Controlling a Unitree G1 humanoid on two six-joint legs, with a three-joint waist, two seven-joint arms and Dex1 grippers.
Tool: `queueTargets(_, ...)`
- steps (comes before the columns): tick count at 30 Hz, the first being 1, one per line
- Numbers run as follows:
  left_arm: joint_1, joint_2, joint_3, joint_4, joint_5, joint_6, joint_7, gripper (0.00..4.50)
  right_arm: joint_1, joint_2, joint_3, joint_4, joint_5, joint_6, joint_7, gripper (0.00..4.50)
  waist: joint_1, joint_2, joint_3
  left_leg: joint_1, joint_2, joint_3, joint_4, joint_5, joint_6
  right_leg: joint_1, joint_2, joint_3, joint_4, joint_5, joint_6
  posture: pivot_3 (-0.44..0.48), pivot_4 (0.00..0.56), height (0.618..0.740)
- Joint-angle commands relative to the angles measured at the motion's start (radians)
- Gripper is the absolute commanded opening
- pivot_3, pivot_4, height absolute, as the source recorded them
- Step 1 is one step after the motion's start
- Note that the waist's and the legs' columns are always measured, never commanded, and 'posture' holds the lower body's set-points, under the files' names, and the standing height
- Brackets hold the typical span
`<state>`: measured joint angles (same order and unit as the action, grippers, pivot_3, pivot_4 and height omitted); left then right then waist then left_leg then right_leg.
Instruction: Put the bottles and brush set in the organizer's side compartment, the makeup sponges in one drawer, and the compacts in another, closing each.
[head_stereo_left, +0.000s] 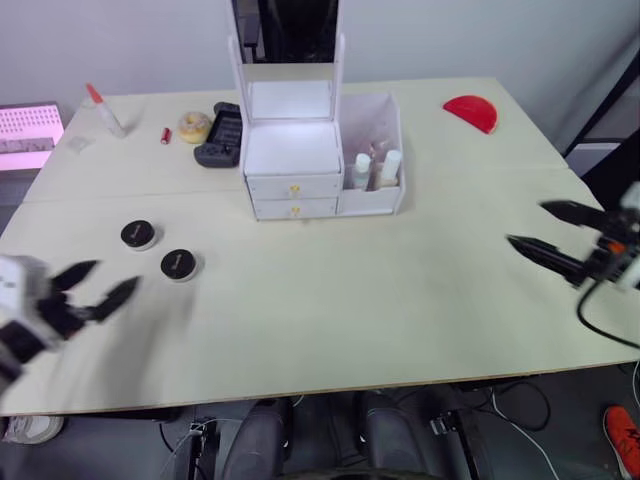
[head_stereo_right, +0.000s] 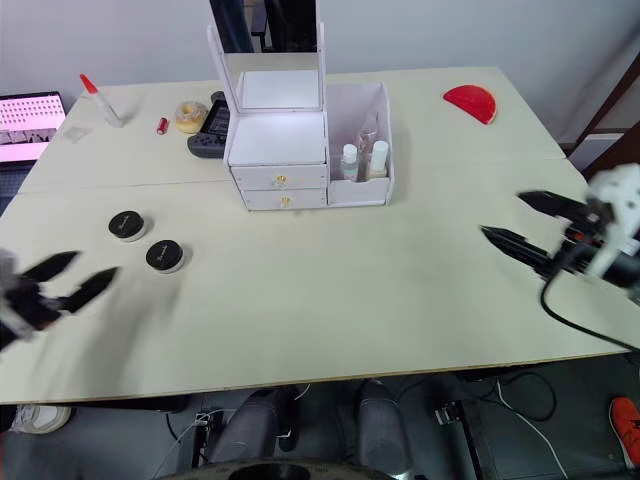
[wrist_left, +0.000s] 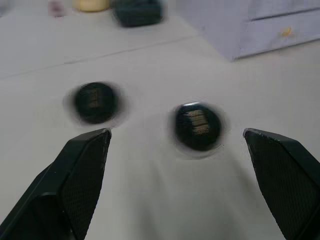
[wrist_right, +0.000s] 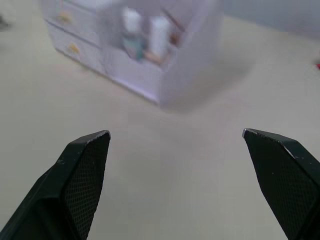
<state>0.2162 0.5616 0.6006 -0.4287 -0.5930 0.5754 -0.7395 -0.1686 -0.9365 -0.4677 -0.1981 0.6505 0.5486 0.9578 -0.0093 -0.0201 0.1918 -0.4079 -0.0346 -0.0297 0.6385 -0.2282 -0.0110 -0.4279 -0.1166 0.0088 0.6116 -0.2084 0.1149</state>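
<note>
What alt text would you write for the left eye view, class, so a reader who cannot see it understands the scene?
A white organizer with both drawers shut stands on a pale table, bottles in its side compartment. Two black-lidded compacts lie at left, near the open left hand; the right hand hovers open.

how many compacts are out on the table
2, both on the table's left part, in front of the left claw: one farther left, one nearer the organizer. None seem hidden.
</note>
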Motion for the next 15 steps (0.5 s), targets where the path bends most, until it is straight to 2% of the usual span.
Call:
queueTargets(1, 0.026, -0.087, -0.130, -0.242, -0.022, 0.065, 0.175, 4.46, -0.127, 0.036, 0.112, -0.045, 0.007, 0.038, -0.058, 4.50, 0.003, -0.001, 0.000, 0.000, 0.000, 0.000, 0.001, 0.000, 0.000, 0.000, 0.002, -0.001, 0.000, 0.000, 0.000, 0.000, 0.150, 0.737)
queueTargets(3, 0.022, -0.154, -0.273, -0.327, 0.040, 0.075, 0.278, 4.46, -0.218, 0.074, 0.182, -0.032, 0.003, 0.059, -0.078, 4.50, 0.007, -0.001, 0.000, 0.000, 0.000, -0.001, 0.004, -0.001, 0.001, 0.002, 0.003, -0.001, 0.001, 0.000, 0.000, 0.000, 0.150, 0.737)
queueTargets(6, -0.031, -0.233, -0.456, -0.341, 0.169, 0.052, 0.409, 4.46, -0.296, 0.112, 0.248, -0.017, -0.003, 0.080, -0.085, 4.50, 0.022, -0.001, 0.000, -0.001, -0.001, -0.001, 0.008, -0.001, 0.002, 0.004, 0.004, -0.001, 0.001, 0.001, 0.000, 0.000, 0.150, 0.737)
queueTargets(9, -0.089, -0.287, -0.629, -0.279, 0.327, -0.007, 0.507, 4.46, -0.351, 0.140, 0.293, -0.002, -0.008, 0.097, -0.090, 4.50, 0.027, -0.001, 0.000, -0.001, -0.002, -0.001, 0.010, -0.001, 0.003, 0.006, 0.004, -0.004, 0.001, 0.001, 0.000, 0.000, 0.150, 0.737)
queueTargets(15, -0.245, -0.465, -0.828, -0.052, 0.556, -0.107, 0.715, 4.46, -0.419, 0.161, 0.335, 0.031, 0.016, 0.120, -0.037, 4.50, 0.024, -0.001, 0.000, -0.001, -0.002, -0.001, 0.010, -0.002, 0.004, 0.006, 0.003, -0.005, 0.001, 0.001, 0.000, 0.000, 0.150, 0.737)
